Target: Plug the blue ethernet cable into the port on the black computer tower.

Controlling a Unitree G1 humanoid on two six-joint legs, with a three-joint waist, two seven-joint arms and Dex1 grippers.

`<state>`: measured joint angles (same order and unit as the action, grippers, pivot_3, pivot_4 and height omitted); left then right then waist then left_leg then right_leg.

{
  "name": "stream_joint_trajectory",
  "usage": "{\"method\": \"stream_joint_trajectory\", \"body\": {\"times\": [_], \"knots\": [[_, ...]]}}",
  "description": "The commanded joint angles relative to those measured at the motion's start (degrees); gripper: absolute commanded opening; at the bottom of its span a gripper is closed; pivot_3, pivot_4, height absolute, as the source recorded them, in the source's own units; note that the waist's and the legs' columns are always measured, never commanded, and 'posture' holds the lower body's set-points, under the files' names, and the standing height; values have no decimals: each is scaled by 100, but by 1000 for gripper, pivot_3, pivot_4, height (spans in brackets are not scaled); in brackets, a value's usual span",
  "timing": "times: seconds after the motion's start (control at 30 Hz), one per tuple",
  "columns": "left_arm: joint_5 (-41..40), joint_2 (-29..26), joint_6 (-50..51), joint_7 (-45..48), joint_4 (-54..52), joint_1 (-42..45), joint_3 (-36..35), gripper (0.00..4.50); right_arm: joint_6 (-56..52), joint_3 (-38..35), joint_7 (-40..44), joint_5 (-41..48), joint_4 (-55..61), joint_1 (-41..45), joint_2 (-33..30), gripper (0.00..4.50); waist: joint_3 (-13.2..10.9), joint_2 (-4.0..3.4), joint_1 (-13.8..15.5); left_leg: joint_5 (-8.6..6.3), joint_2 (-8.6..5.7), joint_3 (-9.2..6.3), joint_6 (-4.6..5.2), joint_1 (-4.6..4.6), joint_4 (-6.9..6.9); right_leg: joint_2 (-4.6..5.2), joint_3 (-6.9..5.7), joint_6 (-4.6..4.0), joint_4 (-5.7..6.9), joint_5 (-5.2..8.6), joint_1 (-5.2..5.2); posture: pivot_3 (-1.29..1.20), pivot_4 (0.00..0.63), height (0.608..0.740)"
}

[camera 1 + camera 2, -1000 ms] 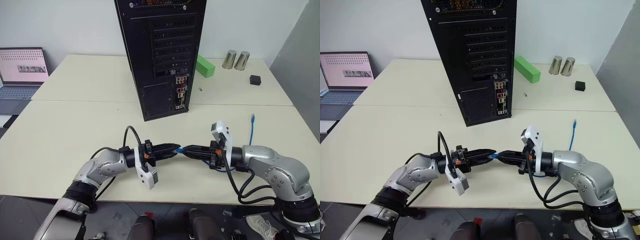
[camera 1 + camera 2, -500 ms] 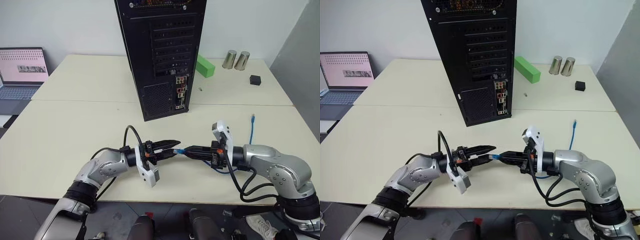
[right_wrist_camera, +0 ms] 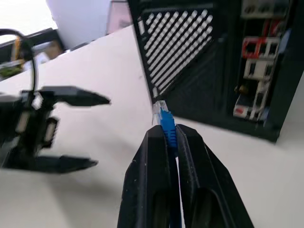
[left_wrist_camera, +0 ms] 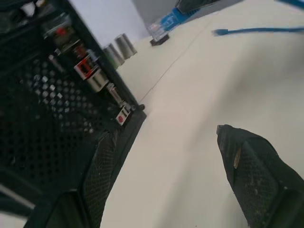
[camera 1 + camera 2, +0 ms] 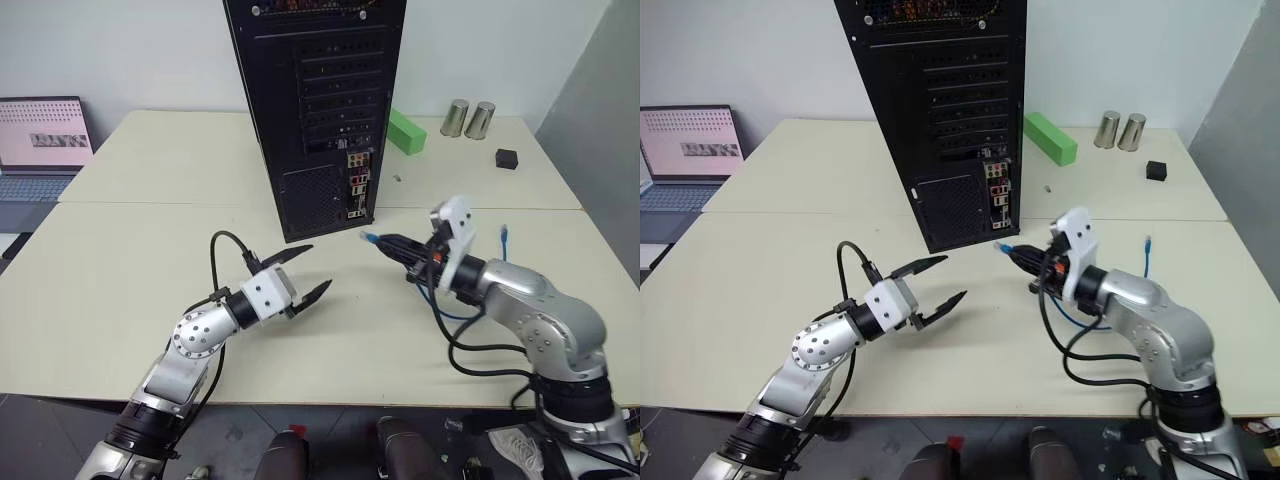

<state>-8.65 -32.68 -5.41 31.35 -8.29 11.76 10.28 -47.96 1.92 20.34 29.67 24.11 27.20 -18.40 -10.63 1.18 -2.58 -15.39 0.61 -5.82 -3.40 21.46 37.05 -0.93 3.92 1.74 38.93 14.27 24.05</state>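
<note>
The black computer tower [image 5: 310,100] stands upright at mid table, its rear panel facing me. Its port sits in the coloured connector strip [image 5: 358,190] low on the right side of the rear panel. My right gripper [image 5: 385,243] is shut on the blue ethernet cable just behind its clear plug [image 3: 161,111]. The plug [image 5: 368,238] points at the tower's lower rear, a short way off it. The cable loops under my right wrist [image 5: 440,300], and its far end [image 5: 504,235] lies on the table. My left gripper [image 5: 318,268] is open and empty, left of the plug.
A grey laptop [image 5: 40,140] sits at the far left. Right of the tower, toward the back, are a green block [image 5: 408,130], two metal cups [image 5: 468,118] and a small black box [image 5: 506,158]. A seam [image 5: 150,203] runs across the table.
My left gripper has opened, let go of the plug, rolled and drawn back to the left. My right gripper has carried the plug up and forward toward the tower's rear.
</note>
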Motion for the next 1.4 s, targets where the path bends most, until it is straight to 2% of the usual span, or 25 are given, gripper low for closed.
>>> {"method": "stream_joint_trajectory", "body": {"times": [0.03, 0.17, 0.47, 0.57, 1.4], "knots": [[-314, 276, 1230, -296, -640, 131, -226, 3541, 277, 156, -887, -563, -233, 360, 613, 0, 0, 0, -1, 0, -1, 2, 0, 1, 0, 0, 2, 0, -1, 0, 1, 0, 150, 740], [-303, 532, 2003, -608, -840, 360, -415, 3541, 590, 324, -1378, -1098, -754, 655, 1119, 0, 0, 0, 2, 0, -1, -2, -1, 4, 0, 1, -1, -1, -2, 0, 3, 0, 150, 740], [-282, 1094, 3117, -1084, -1049, 787, -549, 3541, 1579, 435, -1977, -2058, -1813, 1117, 1649, 0, 0, 0, -5, 1, -2, 2, -1, 4, -2, 3, 2, -2, -3, -1, 5, 0, 150, 740], [-241, 1127, 3197, -1094, -1092, 777, -568, 3541, 1645, 456, -1943, -2151, -1935, 1175, 1763, 0, 0, 0, -23, 1, -1, 1, -1, 3, -5, 3, 2, -29, -2, -17, 6, 0, 150, 740], [-157, 1219, 3214, -1074, -1104, 850, -609, 3541, 2111, 409, -1848, -2544, -2754, 1456, 2090, 0, 0, 0, -64, 1, -2, 4, -1, 5, -5, 4, 4, -29, -5, -17, 8, 0, 150, 740]]}}
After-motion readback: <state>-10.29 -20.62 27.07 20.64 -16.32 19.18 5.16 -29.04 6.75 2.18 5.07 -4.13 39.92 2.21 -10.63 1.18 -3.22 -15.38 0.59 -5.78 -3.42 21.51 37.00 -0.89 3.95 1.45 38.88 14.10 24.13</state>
